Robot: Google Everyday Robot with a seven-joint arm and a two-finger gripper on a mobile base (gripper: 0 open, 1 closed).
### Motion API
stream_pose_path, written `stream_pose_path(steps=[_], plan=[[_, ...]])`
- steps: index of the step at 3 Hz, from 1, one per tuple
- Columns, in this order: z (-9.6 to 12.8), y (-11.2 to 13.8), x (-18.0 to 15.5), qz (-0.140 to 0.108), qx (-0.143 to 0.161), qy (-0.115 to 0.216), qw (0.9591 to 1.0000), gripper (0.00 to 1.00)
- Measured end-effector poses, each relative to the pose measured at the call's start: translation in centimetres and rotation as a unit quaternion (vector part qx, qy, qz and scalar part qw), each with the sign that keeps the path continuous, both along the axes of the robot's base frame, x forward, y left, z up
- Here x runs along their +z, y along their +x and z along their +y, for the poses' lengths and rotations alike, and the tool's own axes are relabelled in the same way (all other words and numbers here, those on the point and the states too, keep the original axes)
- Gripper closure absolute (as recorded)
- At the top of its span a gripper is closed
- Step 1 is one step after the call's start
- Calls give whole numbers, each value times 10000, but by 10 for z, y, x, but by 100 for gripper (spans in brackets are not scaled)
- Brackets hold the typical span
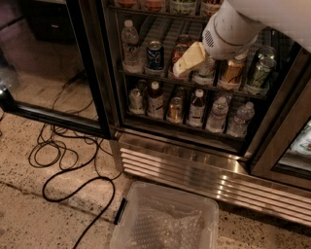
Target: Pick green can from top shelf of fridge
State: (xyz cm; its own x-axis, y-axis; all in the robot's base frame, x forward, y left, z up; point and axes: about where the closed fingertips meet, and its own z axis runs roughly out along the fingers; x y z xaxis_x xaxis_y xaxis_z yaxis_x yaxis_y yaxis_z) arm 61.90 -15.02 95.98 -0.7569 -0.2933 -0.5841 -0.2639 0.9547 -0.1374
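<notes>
- the fridge [194, 160] fills the far side, and its left door [53, 73] is swung open, so the racks can be reached straight from the front. the right door frame stands close beside the arm, so i would keep any swing away from that side.
- the arm [243, 24] comes in from the upper right. its white wrist housing tilts down and to the left, across the front of the middle rack [146, 77].
- the top shelf [146, 13] runs along the upper edge of the view, above the claw. only the bottoms of the things on it show.
- the claw [181, 68] is a cream wedge pointing down and left, low in front of the middle rack's drinks. i cannot tell whether it is wide or narrow.
- the green can [182, 6] stands on the top shelf with neighbours on both sides, above the claw and apart from it. only its lower part shows.
  - i judge the step in hand to be the reach, with no grasp begun.
  - to do it well, first raise the claw clear of the middle-rack drinks.
  - then level it to point into the fridge and line it up with the can's middle.
  - go in above the front rail, wide enough to pass both sides without nudging the neighbours.
  - close only once the can sits between.
</notes>
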Motion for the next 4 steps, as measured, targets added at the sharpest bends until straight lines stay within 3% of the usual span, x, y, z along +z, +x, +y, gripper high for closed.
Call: stream_pose_path(steps=[1,2,3,4], plan=[[11,9,-2,-255,-112,209,9994,0],[21,37,8,-911,-430,455,9939,0],[13,59,21,-1411,-907,739,9831,0],[14,73,26,-1612,-1255,1127,9724,0]])
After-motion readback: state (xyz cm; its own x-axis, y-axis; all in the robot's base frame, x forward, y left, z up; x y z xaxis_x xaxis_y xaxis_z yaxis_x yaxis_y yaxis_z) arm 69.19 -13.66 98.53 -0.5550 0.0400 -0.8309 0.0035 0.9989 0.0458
